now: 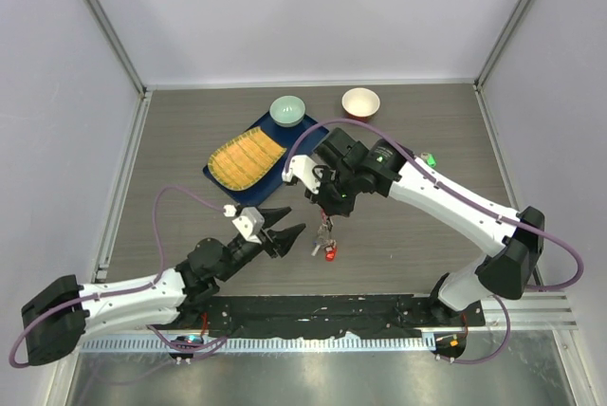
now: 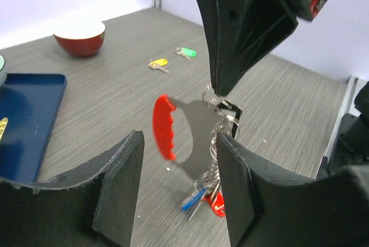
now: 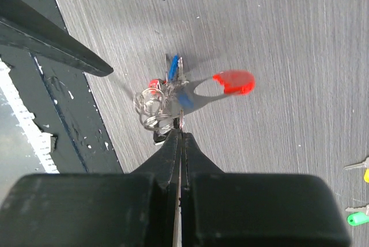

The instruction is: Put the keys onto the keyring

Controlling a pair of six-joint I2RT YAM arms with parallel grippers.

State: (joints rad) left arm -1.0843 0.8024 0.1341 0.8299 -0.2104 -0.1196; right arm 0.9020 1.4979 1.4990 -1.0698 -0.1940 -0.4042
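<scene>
My right gripper is shut on the top of the keyring and holds it hanging above the table. The keyring is a bunch of silver rings with a bright red loop and small blue and red tags at its bottom. It also shows in the right wrist view. My left gripper is open, its fingers short of the hanging bunch without gripping it. A yellow key and a green key lie on the table beyond. A small black piece hangs by the right fingertips; I cannot tell if it is the black key.
A blue tray with a yellow mat lies at the back left, a green bowl at its far corner and a red bowl to the right. The black base strip runs along the near edge.
</scene>
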